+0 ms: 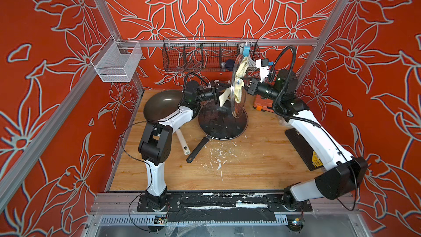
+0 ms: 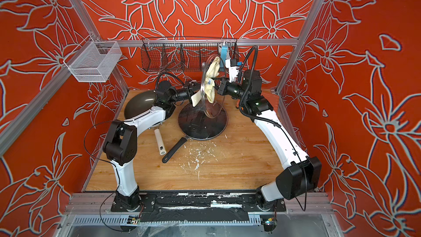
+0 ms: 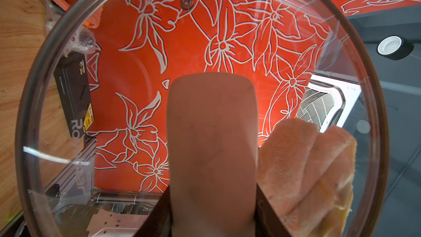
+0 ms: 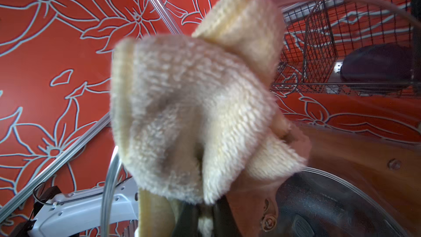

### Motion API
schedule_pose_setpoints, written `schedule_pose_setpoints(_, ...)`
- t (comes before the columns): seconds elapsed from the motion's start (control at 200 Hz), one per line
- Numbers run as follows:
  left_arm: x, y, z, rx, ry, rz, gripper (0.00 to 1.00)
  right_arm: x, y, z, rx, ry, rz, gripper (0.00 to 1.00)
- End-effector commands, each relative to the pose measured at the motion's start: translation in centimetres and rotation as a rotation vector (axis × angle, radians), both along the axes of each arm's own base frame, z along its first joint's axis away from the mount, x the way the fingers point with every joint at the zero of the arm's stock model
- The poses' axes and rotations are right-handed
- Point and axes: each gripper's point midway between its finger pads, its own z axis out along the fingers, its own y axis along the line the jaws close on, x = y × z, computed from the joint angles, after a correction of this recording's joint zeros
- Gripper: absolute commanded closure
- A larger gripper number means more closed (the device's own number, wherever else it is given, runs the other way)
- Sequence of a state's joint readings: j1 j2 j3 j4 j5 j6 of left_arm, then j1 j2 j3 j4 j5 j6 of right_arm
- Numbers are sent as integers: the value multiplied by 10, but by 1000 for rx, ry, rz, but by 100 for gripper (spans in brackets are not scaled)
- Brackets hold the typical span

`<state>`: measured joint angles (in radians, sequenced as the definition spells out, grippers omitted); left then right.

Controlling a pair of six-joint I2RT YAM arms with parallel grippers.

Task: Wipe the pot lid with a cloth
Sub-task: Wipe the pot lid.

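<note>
The left tool pinches the cream handle of the pot lid, held on edge above the far centre of the worktop. The right tool pinches the cloth, which lies against the lid's right face.

Both top views overlook the whole table; wrist views face the lid closely.

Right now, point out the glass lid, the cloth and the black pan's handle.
glass lid [image 3: 216, 42]: left wrist view, clear pane.
cloth [image 4: 193, 110]: right wrist view, middle of the bunch.
black pan handle [image 1: 197, 150]: a top view, mid-handle.
</note>
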<state>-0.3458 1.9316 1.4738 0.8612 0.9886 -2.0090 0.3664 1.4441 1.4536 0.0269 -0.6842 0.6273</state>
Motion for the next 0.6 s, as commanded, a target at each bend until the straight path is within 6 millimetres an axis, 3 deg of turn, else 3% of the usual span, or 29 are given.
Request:
schedule_pose_setpoints(0.0,-46,21,114,-144,-380,22,100,-14,1,-23,-6,44,29,100)
schedule_pose_setpoints(0.24,-48,21,117,-147,-387,24,100,-36,-11,-116,-112,210,-1,100)
schedule_pose_setpoints(0.345,-49,22,119,-148,-388,25,100,-35,-17,-142,-154,259,-35,100)
schedule_pose_setpoints(0.445,-50,22,120,-148,-392,25,100,-35,-15,-136,-143,250,-24,100)
schedule_pose_setpoints(0.595,-47,21,113,-117,-381,34,100,-40,-6,-88,-89,169,43,100)
